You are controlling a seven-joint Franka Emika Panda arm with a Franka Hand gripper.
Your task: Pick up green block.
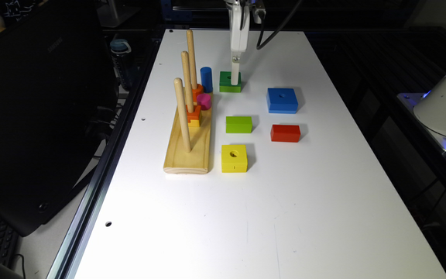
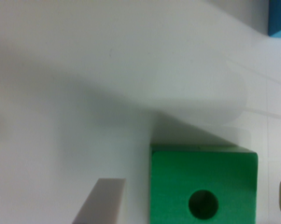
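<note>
The green block [image 1: 227, 86] is a square wooden piece with a dark green top, a round centre hole and lighter sides. It rests on the white table [image 1: 323, 193] towards the far end, just right of the peg board in the exterior view. My gripper [image 1: 235, 73] hangs straight down over it, its tip at the block's top. In the wrist view the green block [image 2: 177, 186] lies between my gripper's [image 2: 196, 186] two fingers. One grey finger [image 2: 100, 203] stands a small gap off one side, and the other just shows at the frame's edge past the opposite side. The gripper is open.
A wooden peg board [image 1: 188, 151] with three tall pegs holds orange and yellow pieces; a blue cylinder [image 1: 206, 78] and a magenta piece [image 1: 204, 101] stand on it. Nearer lie a blue square block [image 1: 282, 100], a lime-green block [image 1: 239, 124], a red block [image 1: 285, 133] and a yellow block [image 1: 234, 158].
</note>
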